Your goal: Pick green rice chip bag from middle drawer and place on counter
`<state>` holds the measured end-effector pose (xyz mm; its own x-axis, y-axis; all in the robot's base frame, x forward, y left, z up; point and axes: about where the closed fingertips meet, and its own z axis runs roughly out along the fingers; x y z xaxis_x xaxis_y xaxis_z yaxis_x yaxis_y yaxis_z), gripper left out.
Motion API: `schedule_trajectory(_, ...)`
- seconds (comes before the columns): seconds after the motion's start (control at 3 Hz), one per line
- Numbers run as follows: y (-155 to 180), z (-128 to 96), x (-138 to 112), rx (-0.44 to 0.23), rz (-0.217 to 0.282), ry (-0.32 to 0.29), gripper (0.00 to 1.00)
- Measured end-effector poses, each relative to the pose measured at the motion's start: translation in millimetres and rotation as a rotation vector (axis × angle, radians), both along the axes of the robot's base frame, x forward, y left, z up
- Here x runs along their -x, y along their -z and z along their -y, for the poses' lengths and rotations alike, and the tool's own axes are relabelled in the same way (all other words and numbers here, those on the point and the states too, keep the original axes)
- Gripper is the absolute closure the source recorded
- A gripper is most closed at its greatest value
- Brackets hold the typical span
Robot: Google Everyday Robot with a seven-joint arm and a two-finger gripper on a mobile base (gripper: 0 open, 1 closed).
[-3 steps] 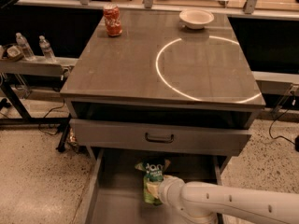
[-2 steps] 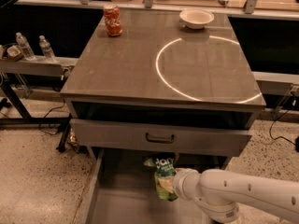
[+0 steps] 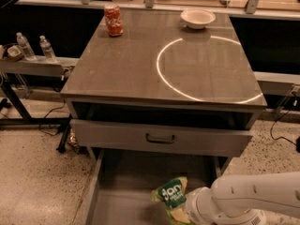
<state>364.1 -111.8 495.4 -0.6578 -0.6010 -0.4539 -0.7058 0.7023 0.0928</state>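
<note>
The green rice chip bag [image 3: 169, 193] is crinkled and tilted, with a dark green top with white lettering. It hangs over the right part of the open middle drawer [image 3: 123, 191]. My gripper [image 3: 182, 209] is at the end of the white arm coming in from the lower right. It is shut on the bag's lower right side, and the bag and the wrist mostly hide the fingers. The counter [image 3: 126, 64], with its bright white ring, lies above and behind.
A red soda can [image 3: 113, 19] and a white bowl [image 3: 198, 18] stand at the back of the counter. A closed grey drawer front with a dark handle [image 3: 160, 138] is above the middle drawer. A side shelf [image 3: 37, 65] with water bottles [image 3: 24, 46] is at left.
The arm has moved right and toward the camera with the bag in the gripper. The bag has tilted and come up off the drawer floor.
</note>
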Motion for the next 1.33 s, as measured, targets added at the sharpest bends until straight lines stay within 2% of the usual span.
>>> schedule_trajectory(0.33, 10.9, 14.5, 12.9, 0.045, -0.043, -0.011, 1.00)
schedule_trajectory(0.67, 4.9, 18.7, 5.8, 0.063, -0.011, -0.008, 1.00)
schedule_trajectory(1.0, -20.6, 65.5, -5.5, 0.176, 0.096, 0.011, 1.00)
schedule_trajectory(1.33, -37.0, 112.8, -17.2, 0.314, 0.174, 0.022, 1.00)
